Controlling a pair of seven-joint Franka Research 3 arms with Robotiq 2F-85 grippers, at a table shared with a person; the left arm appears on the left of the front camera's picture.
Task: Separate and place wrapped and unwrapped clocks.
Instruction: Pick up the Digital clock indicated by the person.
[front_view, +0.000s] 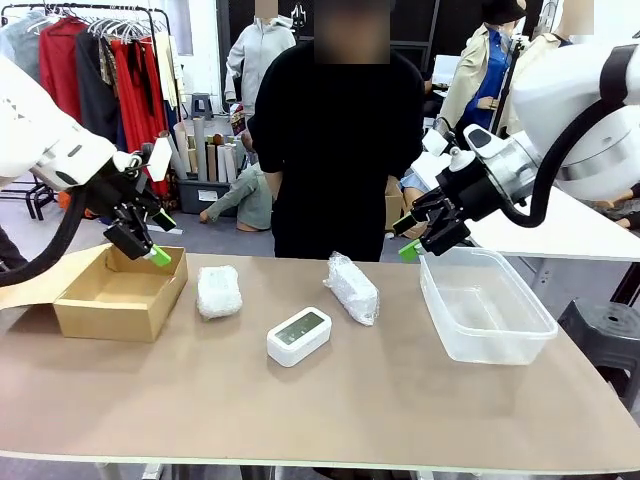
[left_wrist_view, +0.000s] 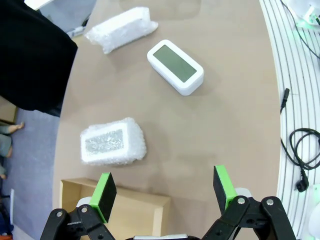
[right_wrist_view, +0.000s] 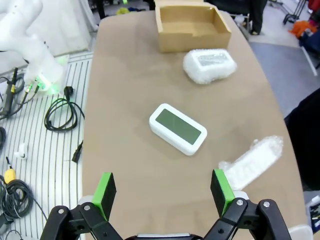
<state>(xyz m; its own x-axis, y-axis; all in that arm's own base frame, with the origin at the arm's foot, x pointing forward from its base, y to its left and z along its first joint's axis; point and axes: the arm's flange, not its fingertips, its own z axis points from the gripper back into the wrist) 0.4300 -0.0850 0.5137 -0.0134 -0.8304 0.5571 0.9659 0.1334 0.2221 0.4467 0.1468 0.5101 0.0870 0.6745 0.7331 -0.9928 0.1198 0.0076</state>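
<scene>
The left gripper (front_view: 160, 238) hangs with its green-padded fingers spread wide, grasping nothing and touching nothing, above the far rim of the one open cardboard box (front_view: 110, 322) at the robot's left end of the table (front_view: 350, 420). The right gripper (front_view: 405, 238), spread just as wide and likewise empty, hovers beside the far corner of the one clear plastic tub (front_view: 497, 347) at the right end. Three clocks lie on the tabletop between the two containers: two in bubble wrap and one bare. The squat wrapped clock (front_view: 219, 291) sits just beside the box. The long wrapped clock (front_view: 352, 288) lies nearer the tub, toward the far edge, in front of a person in black (front_view: 335, 150) standing across the table. The bare white clock (front_view: 299, 336), grey screen up, rests between the two and closer to the robot's side. All three lie apart from one another, well below both grippers.
</scene>
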